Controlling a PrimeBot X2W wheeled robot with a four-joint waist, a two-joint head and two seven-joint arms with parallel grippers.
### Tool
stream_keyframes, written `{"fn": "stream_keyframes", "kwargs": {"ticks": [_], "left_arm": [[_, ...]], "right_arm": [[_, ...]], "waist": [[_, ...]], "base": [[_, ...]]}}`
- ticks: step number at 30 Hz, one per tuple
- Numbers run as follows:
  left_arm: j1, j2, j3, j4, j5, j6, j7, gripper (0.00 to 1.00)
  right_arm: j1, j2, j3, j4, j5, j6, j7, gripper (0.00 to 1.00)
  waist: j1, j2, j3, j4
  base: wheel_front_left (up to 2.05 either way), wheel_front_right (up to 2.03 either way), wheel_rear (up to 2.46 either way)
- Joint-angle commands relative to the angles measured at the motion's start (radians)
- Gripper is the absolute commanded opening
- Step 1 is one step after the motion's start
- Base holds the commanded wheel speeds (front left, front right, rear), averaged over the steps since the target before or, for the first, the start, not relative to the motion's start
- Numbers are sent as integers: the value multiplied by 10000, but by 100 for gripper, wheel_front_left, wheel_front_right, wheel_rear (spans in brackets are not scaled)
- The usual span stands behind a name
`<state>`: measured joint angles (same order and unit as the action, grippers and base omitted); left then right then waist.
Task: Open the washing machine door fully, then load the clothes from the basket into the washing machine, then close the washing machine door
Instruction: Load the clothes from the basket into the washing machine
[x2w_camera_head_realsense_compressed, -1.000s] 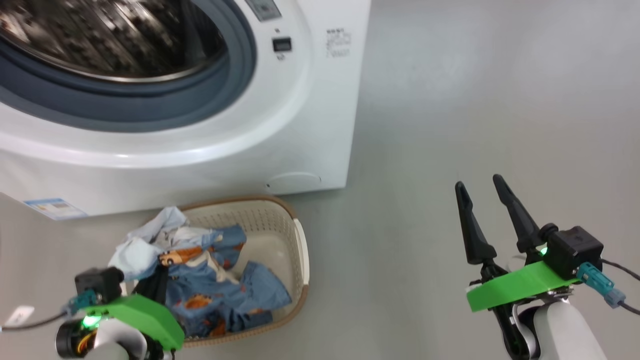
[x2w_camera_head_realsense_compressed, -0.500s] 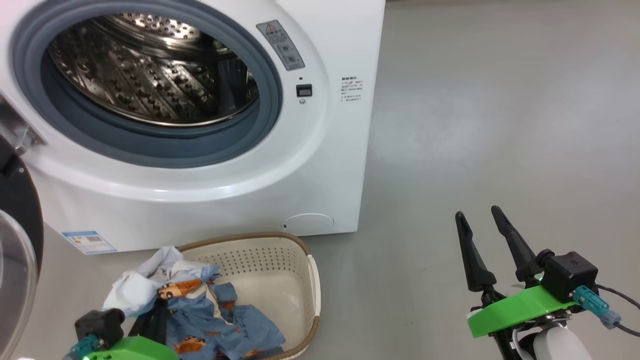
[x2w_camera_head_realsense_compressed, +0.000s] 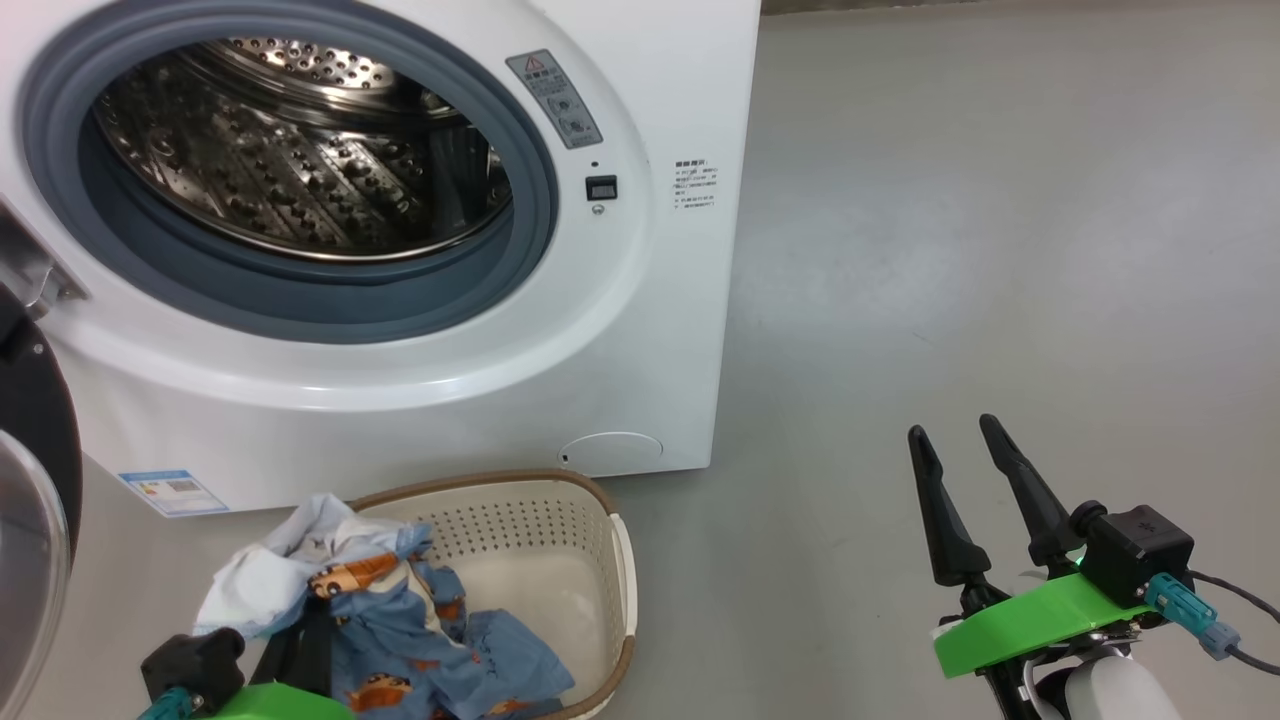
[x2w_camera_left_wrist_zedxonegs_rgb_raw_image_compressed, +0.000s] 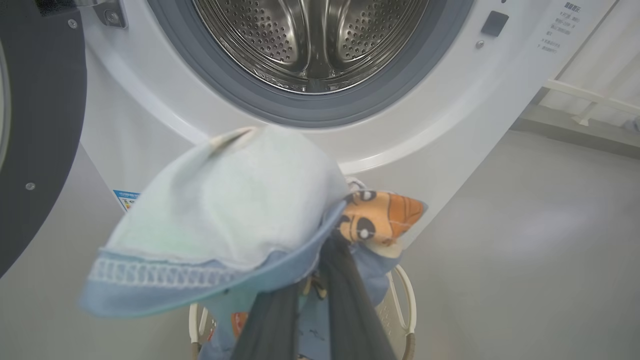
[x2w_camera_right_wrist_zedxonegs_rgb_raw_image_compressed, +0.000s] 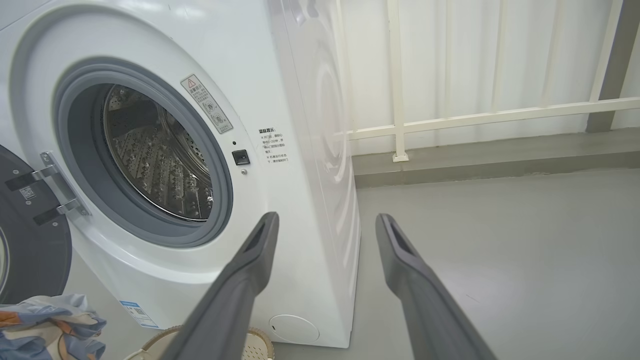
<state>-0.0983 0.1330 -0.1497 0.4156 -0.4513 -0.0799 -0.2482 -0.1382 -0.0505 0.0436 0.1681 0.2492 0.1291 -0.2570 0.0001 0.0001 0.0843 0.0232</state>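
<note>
Bright, even light; soft shadows.

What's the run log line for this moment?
door open | drum empty | left gripper shut on clothes above basket | right gripper open over floor

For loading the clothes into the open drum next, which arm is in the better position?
Left. The left tool is shut on the clothes, held above the basket, directly before the open washing machine. The right tool is open and holds nothing, off to the machine's side over the floor.
</note>
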Motion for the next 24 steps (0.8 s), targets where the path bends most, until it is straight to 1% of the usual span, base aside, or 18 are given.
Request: {"fn": "stream_keyframes", "kwargs": {"ticks": [1,6,10,14,16,21,24], "left_arm": [[-174,160,413,-303,103,-47,-135,0],[-457,26,766,-606,238,-224,-135,0],[-941,78,1013,-826,388,-348,-135,0],[-1675,163,1243,-934,278,-437,-135,0],[-2130,206,1391,-949,54,-467,-135,0],[-3290,669,1516,-965,-82,-498,-135,0],[-4077,944,1466,-938,-367,-503,-135,0]], "right_arm": [[4,3,236,-250,75,16,-47,100],[-93,3,252,-336,55,16,-47,100],[-180,3,226,-399,5,16,-47,100],[-321,3,181,-503,-54,16,-47,100],[-404,3,172,-568,-72,16,-47,100],[-630,3,175,-666,-94,16,-47,100],[-778,3,173,-762,-62,16,-47,100]], "waist": [[-1,-1,28,-4],[-1,-1,362,-37],[-1,-1,805,-115],[-1,-1,1340,-274],[-1,-1,1641,-385],[-1,-1,2450,-718],[-1,-1,2950,-941]], "base": [[0,0,0],[0,0,0],[0,0,0],[0,0,0],[0,0,0],[0,0,0],[0,0,0]]}}
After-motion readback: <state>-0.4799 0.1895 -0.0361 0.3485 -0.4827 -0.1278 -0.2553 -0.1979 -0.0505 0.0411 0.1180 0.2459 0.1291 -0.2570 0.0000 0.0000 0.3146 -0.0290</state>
